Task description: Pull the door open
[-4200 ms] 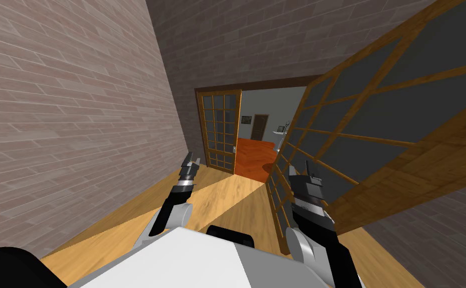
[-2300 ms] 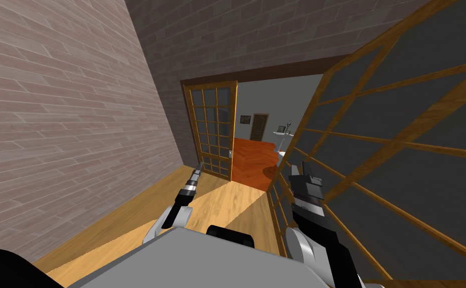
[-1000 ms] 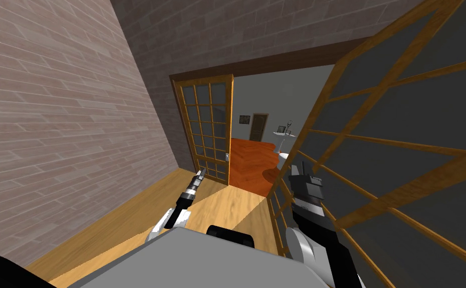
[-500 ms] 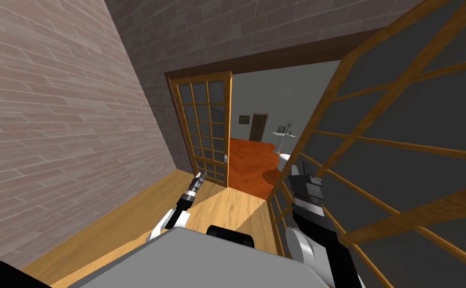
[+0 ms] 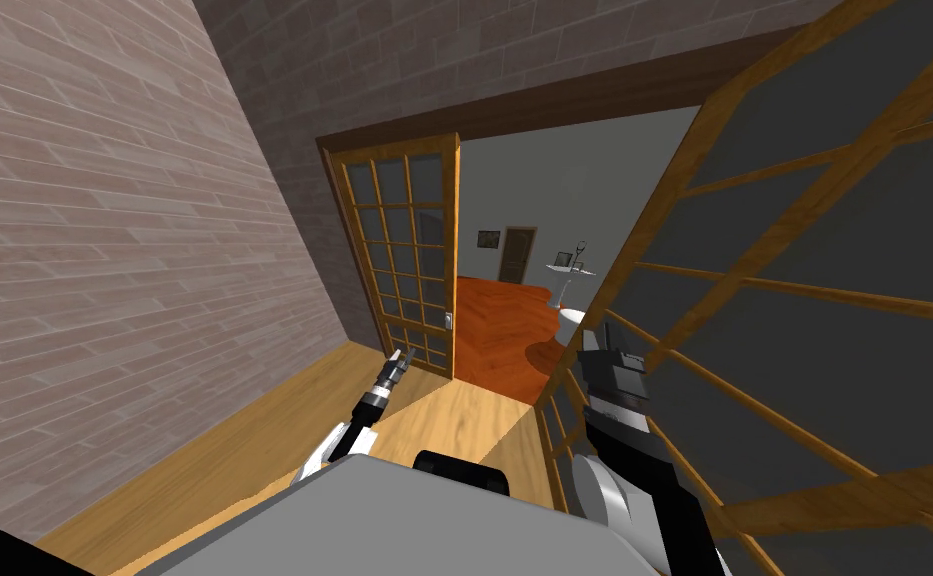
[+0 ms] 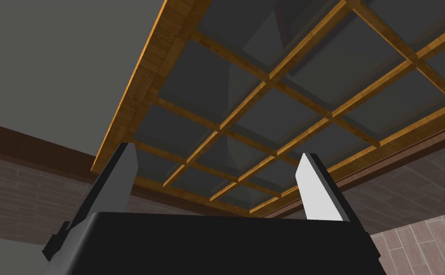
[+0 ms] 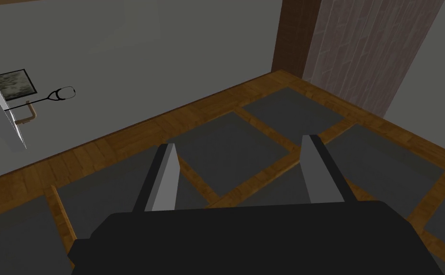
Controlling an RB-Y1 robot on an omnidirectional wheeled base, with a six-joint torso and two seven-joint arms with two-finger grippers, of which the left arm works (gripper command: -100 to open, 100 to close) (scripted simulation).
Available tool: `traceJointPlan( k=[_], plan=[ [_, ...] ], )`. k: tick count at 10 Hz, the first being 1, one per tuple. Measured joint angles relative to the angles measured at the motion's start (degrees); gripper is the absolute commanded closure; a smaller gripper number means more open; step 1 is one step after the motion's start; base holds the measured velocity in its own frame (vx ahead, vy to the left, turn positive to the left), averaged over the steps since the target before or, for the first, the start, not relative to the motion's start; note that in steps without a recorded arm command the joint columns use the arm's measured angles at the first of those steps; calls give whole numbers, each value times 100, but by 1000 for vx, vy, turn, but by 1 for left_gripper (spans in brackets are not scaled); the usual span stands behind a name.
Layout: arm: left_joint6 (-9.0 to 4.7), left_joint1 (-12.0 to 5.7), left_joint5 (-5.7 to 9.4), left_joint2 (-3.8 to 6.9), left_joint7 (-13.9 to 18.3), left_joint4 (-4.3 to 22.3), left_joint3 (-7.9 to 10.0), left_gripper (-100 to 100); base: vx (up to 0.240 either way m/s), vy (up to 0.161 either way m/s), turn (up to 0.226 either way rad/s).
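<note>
- The left door leaf is standing at the far end of the hallway, looking shut in its dark frame. Its small pale handle is sitting low on the free edge, next to the orange floor beyond.
- The left gripper is reaching toward that leaf, near the handle but not touching it, with its fingers spread and nothing between them.
- The right gripper is hovering empty with its fingers parted, just beside the right door leaf, which is standing swung out toward the robot.
- The leaf is looking stiff and fairly heavy, a wood lattice around dark panes that are probably slick and fragile.
- I am judging the handle the best hold, since it is farthest from the hinges. Being small, it is risking a slip from thin blades.
</note>
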Motion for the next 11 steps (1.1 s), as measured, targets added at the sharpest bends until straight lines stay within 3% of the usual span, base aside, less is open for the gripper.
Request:
traceJointPlan(
  k=[11],
  plan=[
    [-590, -384, -418, 190, -1120, 1462, 180, -100, 109, -24, -5]
  ],
)
